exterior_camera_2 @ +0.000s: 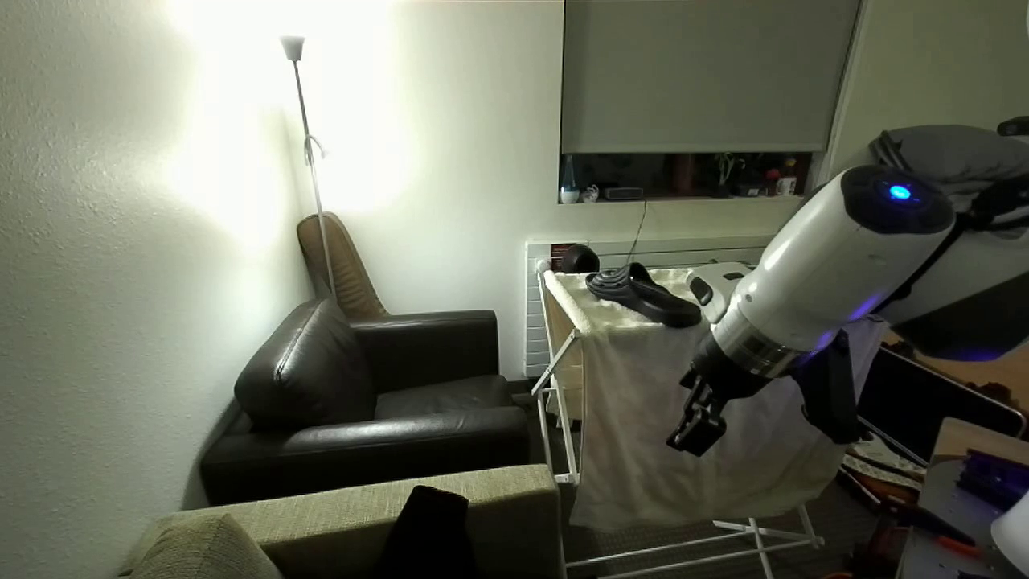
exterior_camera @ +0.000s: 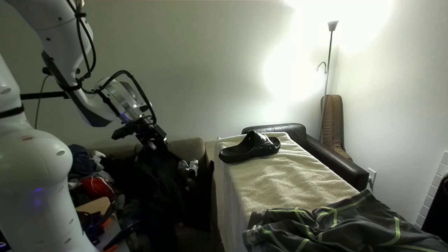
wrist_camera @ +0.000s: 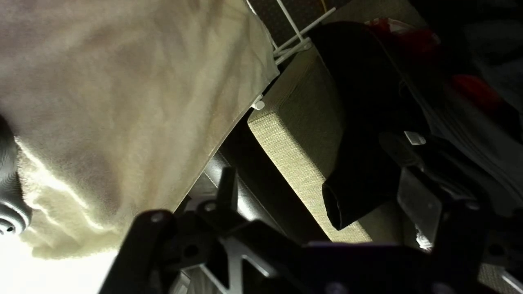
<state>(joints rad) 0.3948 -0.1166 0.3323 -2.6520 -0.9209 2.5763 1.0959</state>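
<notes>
Jaws: spread wide, slanting downward — in front of the hanging side of the cream towel (exterior_camera_2: pixel 631 426) in an exterior view.
Black sandal (exterior_camera: pixel 252 150): here it sits, up on the towel-covered drying rack, to the right of the jaws in an exterior view.
Black garment (wrist_camera: pixel 363 175): slung over the beige sofa (wrist_camera: pixel 286 147), below the jaws — there it is through their gap in the wrist view.
Grey cloth (exterior_camera: pixel 336 224): rumpled, lime-lined, down to the right of the jaws in an exterior view.
Armchair (exterior_camera_2: pixel 402 446): dark leather, left of the jaws in an exterior view.
</notes>
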